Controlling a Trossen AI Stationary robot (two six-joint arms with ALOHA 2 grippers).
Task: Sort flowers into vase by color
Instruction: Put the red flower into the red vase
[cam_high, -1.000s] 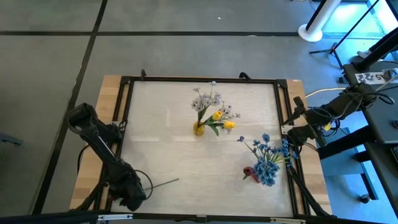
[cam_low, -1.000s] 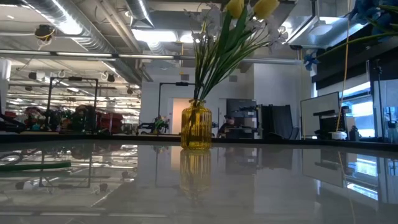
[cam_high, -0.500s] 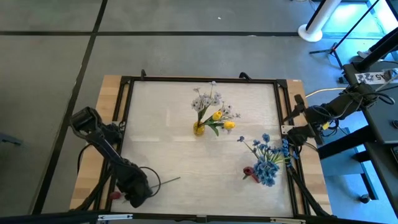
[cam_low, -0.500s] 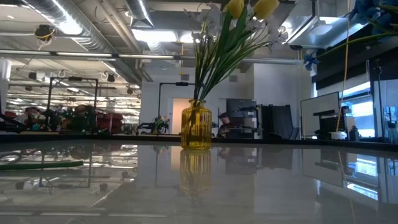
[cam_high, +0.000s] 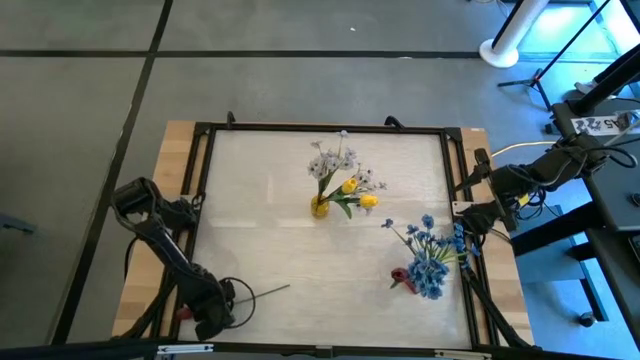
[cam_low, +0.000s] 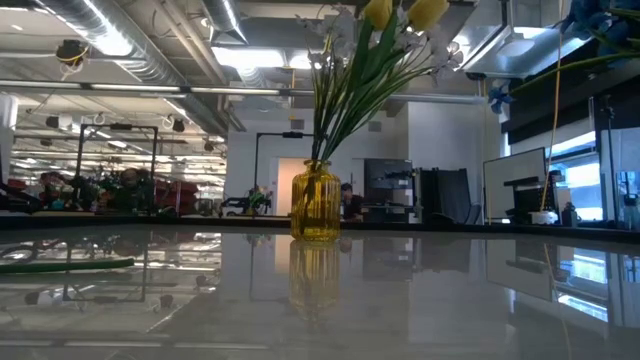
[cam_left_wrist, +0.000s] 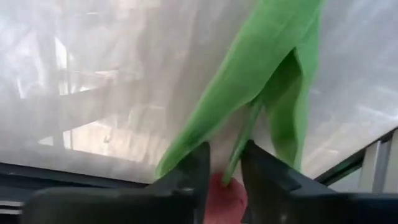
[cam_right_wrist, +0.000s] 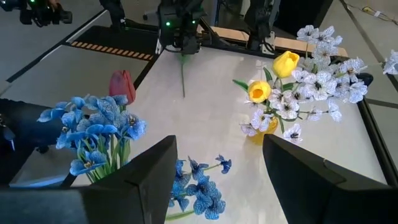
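Overhead, the left gripper (cam_high: 222, 308) is seen at the near left corner of the table (cam_high: 270, 190), close to the dark frame rail that borders the white surface. Its jaws are closed to a narrow gap on the head end of a red-pink flower (cam_left_wrist: 225, 196), whose green leaves (cam_left_wrist: 261, 74) are shown spreading over the tabletop ahead of the fingers (cam_left_wrist: 194, 171). The flower's thin stem (cam_high: 262, 293) is seen lying flat, pointing from the gripper toward the table's middle.

The yellow glass vase (cam_high: 320, 207) is placed upright near the table's centre and holds yellow flowers (cam_high: 358, 193) and white-lavender flowers (cam_high: 335, 160). A wide band of bare surface is left between this vase and the left gripper, and another between the vase and the far rail.

A cluster of blue flowers (cam_high: 430, 255) is located close to the right rail, with a red-pink flower head (cam_high: 403, 279) at its near side; its container cannot be made out. A few blue blooms (cam_right_wrist: 199, 186) are seen low over the table just beside the cluster.

The right gripper (cam_high: 478, 185) is held at the right rail, well apart from the centre vase, with its jaws spread wide and nothing between them.
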